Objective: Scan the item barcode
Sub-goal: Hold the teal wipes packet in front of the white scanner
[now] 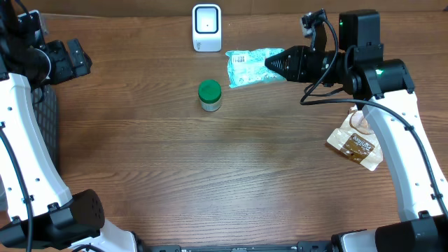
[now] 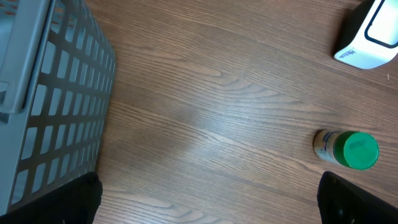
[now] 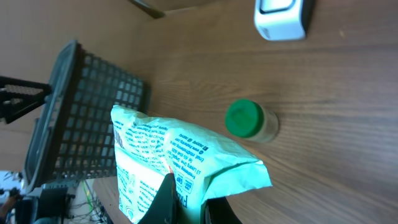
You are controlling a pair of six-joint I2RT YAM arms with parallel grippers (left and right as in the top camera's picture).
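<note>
From above, the right gripper (image 1: pixel 271 64) pinches a light green packet (image 1: pixel 245 67) tight, close to the white scanner (image 1: pixel 206 27). A jar (image 1: pixel 209 95) with a green lid stands near. In the left wrist view, the left gripper (image 2: pixel 217 202) is spread wide, next to a grey basket (image 2: pixel 56 93). In the right wrist view, the packet's printed side faces the camera.

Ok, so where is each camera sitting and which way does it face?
Overhead: above the table, looking straight down; left arm and right arm show.
Left wrist: faces table and basket; open left gripper at bottom corners.
Right wrist: faces over the gripped green packet toward basket; right gripper below.
Shared by all: green-lidded jar, scanner.
</note>
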